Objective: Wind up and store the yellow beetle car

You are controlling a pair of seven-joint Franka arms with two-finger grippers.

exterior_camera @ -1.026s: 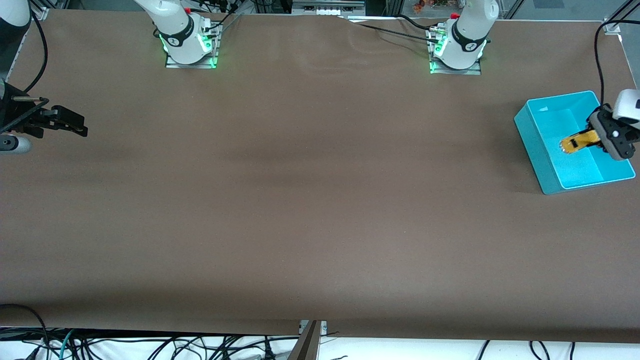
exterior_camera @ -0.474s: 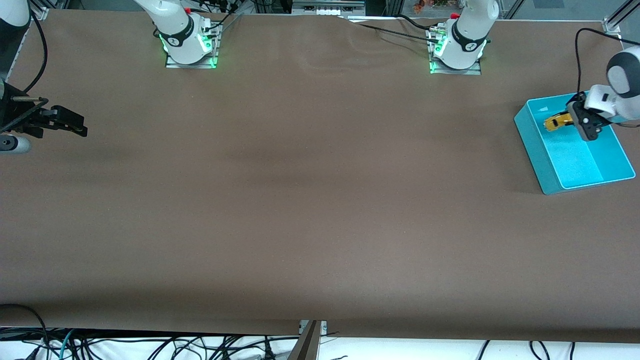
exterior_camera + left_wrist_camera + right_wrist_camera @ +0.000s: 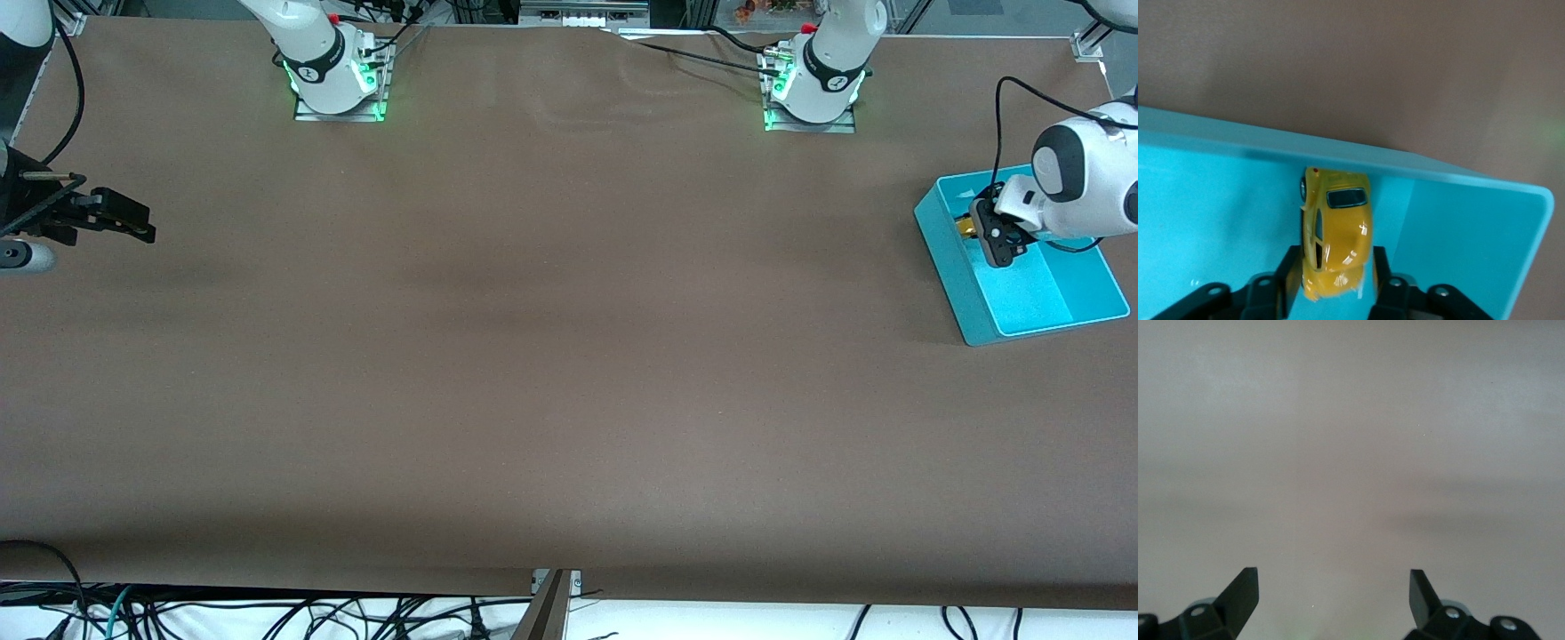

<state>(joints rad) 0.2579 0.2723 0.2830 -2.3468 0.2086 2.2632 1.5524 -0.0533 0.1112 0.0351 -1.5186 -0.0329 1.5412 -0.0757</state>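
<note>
Shifted toward bin's upper corner since earlier: left gripper (image 3: 978,233) loosely flanking glossy rounded yellow beetle car (image 3: 1336,233), car tail hidden, smooth teal bin (image 3: 947,258), right gripper (image 3: 133,222) waiting, spread.

Pretty clearly a robotics lab rather than anyone's home or shop. Two white Franka arms were bolted on metal base plates (image 3: 340,108) with green status lights glowing, along one edge of a big table (image 3: 533,356) covered in plain brown sheeting, with aluminium framing (image 3: 1089,40) at the corner. Loose black cables (image 3: 267,613) were tangled on the floor under the table's near edge, and more wiring ran off each arm's base, so it looked like a test rig.
</note>
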